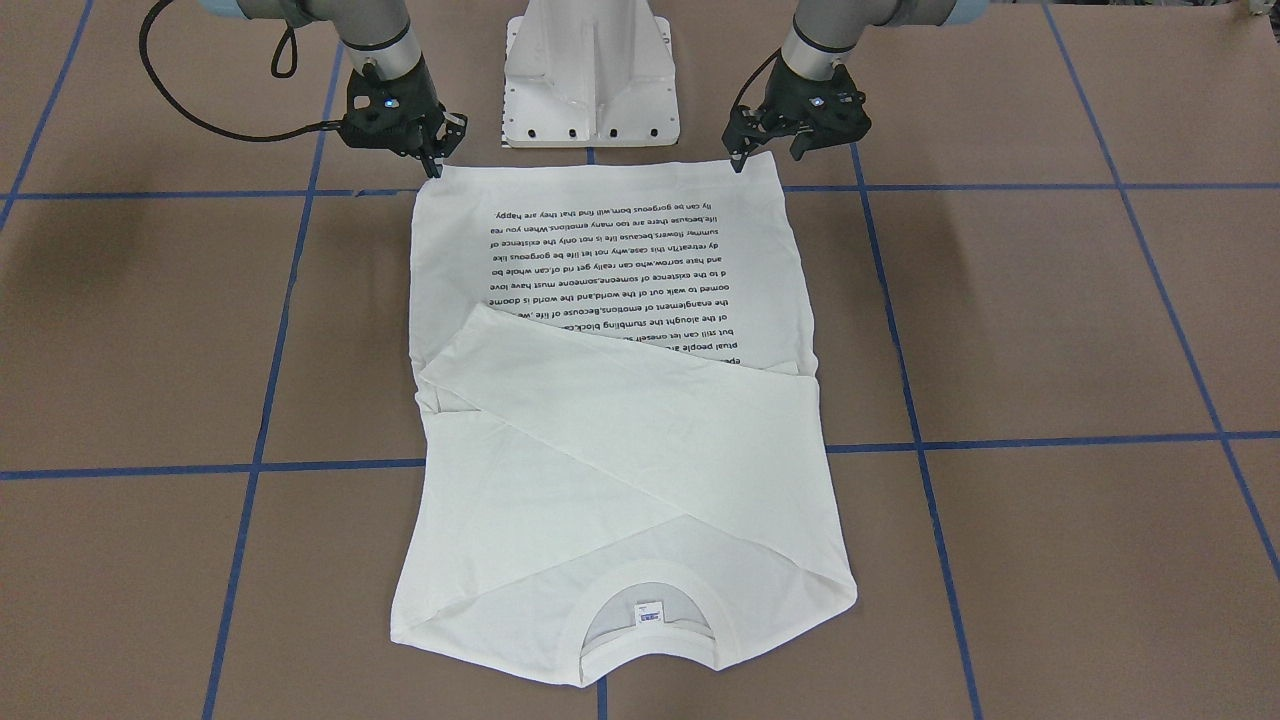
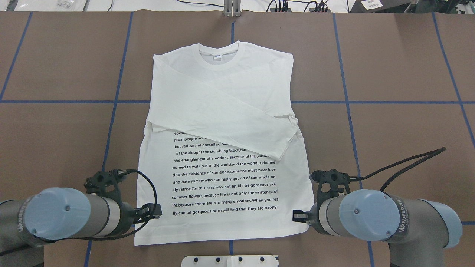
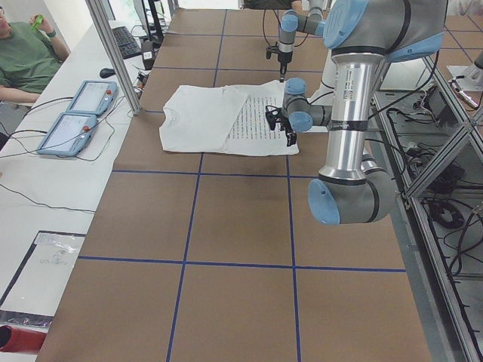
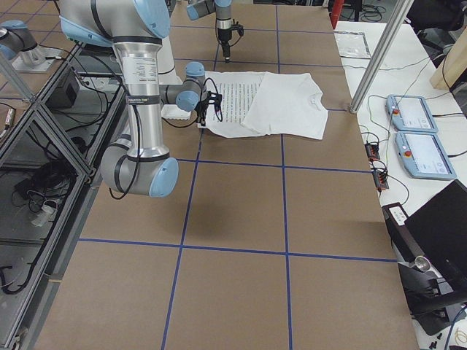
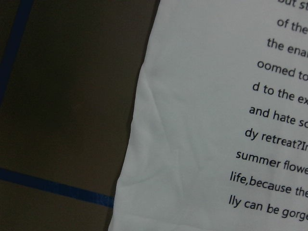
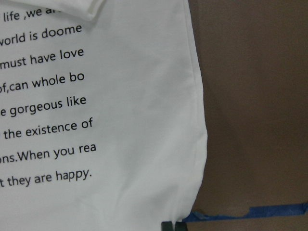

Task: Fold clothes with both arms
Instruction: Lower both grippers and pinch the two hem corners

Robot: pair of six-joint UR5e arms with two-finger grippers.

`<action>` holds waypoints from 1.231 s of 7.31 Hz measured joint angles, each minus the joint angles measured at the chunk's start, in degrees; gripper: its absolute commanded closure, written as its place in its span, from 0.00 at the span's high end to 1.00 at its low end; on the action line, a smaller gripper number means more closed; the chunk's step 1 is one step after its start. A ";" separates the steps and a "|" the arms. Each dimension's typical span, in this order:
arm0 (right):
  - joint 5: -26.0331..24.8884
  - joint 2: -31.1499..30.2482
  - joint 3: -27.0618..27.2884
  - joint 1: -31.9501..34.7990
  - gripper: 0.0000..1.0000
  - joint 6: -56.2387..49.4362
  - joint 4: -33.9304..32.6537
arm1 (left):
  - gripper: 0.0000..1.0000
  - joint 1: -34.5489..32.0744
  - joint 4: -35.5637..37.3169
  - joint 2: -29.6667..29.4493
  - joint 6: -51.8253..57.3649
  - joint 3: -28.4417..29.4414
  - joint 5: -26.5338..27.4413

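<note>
The white long-sleeved T-shirt (image 2: pixel 222 122) lies flat with its printed text up, both sleeves crossed over the chest and the collar (image 2: pixel 219 55) at the far side. It also shows in the front view (image 1: pixel 620 450). My left gripper (image 1: pixel 745 160) is low at the hem corner on my left. My right gripper (image 1: pixel 437 165) is low at the hem corner on my right. A dark fingertip (image 6: pixel 168 226) shows at the hem edge in the right wrist view. The left wrist view shows only cloth (image 5: pixel 192 144) and table. My left gripper is open, and my right gripper is shut on the cloth.
The brown table (image 2: pixel 389 122) carries a grid of blue tape lines. The white pedestal base (image 1: pixel 590 70) stands just behind the hem. Two control tablets (image 3: pixel 75 113) and a seated person (image 3: pixel 26 53) are beyond the table's far edge.
</note>
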 measured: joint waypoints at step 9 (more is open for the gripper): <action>0.52 0.01 0.16 1.23 0.00 -0.09 0.08 | 0.39 4.57 -0.21 -0.06 -2.48 4.15 3.56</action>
